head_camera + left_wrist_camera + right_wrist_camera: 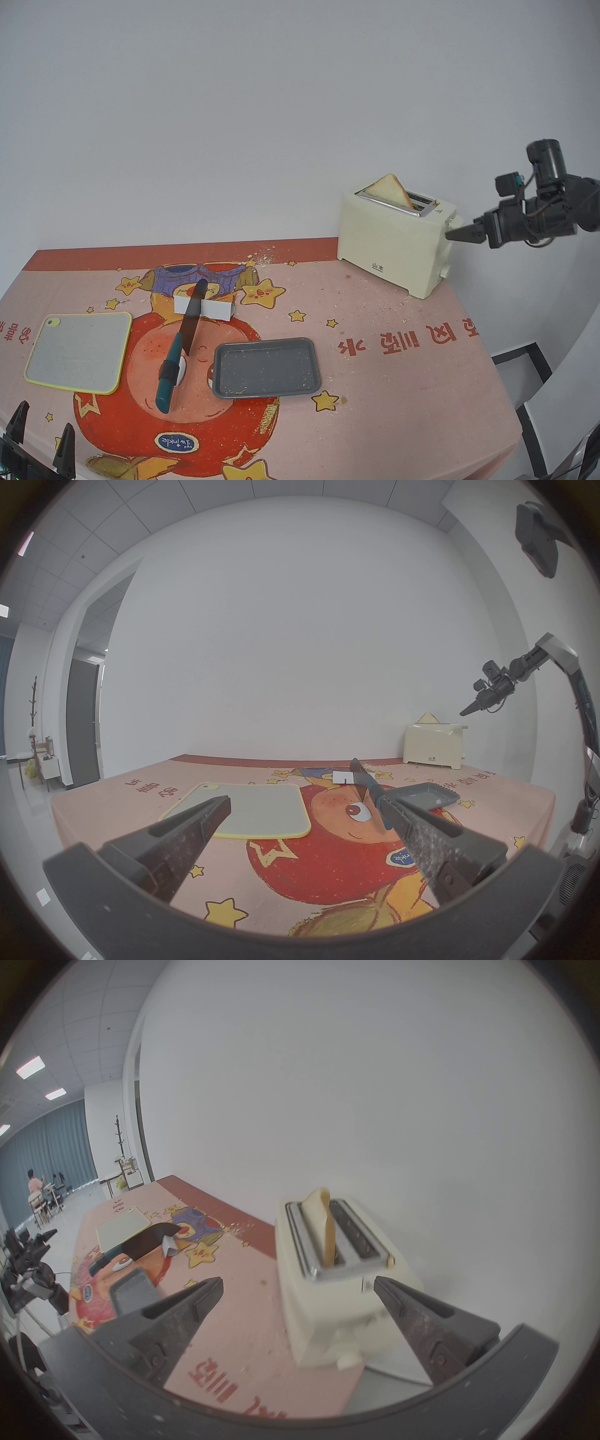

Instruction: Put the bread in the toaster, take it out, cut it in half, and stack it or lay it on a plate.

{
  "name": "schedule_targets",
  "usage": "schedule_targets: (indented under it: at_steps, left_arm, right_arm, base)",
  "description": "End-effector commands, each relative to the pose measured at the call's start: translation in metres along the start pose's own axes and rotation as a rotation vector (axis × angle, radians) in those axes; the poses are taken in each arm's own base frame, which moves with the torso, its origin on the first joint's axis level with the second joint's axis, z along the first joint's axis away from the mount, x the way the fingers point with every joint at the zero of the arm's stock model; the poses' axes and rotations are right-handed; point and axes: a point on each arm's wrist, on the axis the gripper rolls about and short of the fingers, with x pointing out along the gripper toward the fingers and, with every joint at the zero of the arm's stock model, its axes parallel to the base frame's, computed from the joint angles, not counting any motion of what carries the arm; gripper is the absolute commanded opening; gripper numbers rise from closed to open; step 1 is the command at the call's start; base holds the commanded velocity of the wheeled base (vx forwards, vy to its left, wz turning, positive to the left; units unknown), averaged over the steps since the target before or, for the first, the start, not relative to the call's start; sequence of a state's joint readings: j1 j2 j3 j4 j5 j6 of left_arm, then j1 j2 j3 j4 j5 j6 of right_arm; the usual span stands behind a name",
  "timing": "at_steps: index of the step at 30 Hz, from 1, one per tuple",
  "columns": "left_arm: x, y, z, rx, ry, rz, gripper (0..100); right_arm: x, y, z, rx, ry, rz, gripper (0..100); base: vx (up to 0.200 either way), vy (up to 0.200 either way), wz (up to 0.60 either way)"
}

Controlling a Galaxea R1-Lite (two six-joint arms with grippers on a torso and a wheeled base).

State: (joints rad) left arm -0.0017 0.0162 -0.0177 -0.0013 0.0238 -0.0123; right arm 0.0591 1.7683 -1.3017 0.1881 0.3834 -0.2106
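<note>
From the head: bread [390, 189] poking corner-up out of the toaster [387, 250] at the far right of the table [387, 350]; right gripper [465, 234] just beside the toaster's end; left gripper [40, 434] low at the near left edge. From the left wrist: fingers [181, 839] spread, gripping nothing, cutting board [256, 808] ahead. From the right wrist: fingers [431, 1322] parted and empty, facing the toaster. Probably light, dry, crumbly, easily crushed; best pinched gently across the flat faces of the exposed top. Pale crumb, tan crust

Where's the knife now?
In the head view, the knife lies left of centre, between the cutting board and the grey tray, blade propped on a white block.
</note>
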Motion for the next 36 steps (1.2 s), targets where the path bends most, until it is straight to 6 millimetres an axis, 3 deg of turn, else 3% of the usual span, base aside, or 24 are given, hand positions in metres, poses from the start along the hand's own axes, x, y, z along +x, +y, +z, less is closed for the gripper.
schedule_targets:
  at_steps: [1, 10, 11, 20, 25, 36]
  left_arm:
    - [0.001, 0.0, -0.005, 0.0, 0.007, 0.001, 100]
    - [0.001, 0.0, -0.005, 0.0, 0.007, 0.001, 100]
    - [0.001, 0.0, -0.005, 0.0, 0.007, 0.001, 100]
    - [0.001, 0.0, -0.005, -0.001, 0.007, 0.001, 100]
    - [0.001, 0.0, -0.005, -0.001, 0.007, 0.001, 100]
    - [0.001, 0.0, -0.005, -0.003, 0.007, 0.001, 100]
  right_arm:
    - [-0.041, -0.011, -0.031, 0.072, -0.024, -0.081, 100]
    - [-0.007, -0.029, -0.042, 0.049, -0.083, -0.091, 100]
    - [-0.003, -0.031, -0.04, 0.044, -0.097, -0.093, 0]
    - [0.03, -0.033, -0.018, 0.011, -0.142, -0.057, 0]
    - [0.037, -0.029, -0.005, -0.015, -0.175, -0.044, 0]
    - [0.057, -0.03, -0.002, -0.02, -0.164, -0.039, 0]
  base:
    - [0.0, 0.0, 0.0]
    - [0.0, 0.0, 0.0]
    - [0.0, 0.0, 0.0]
    - [0.0, 0.0, 0.0]
    - [0.0, 0.0, 0.0]
    - [0.0, 0.0, 0.0]
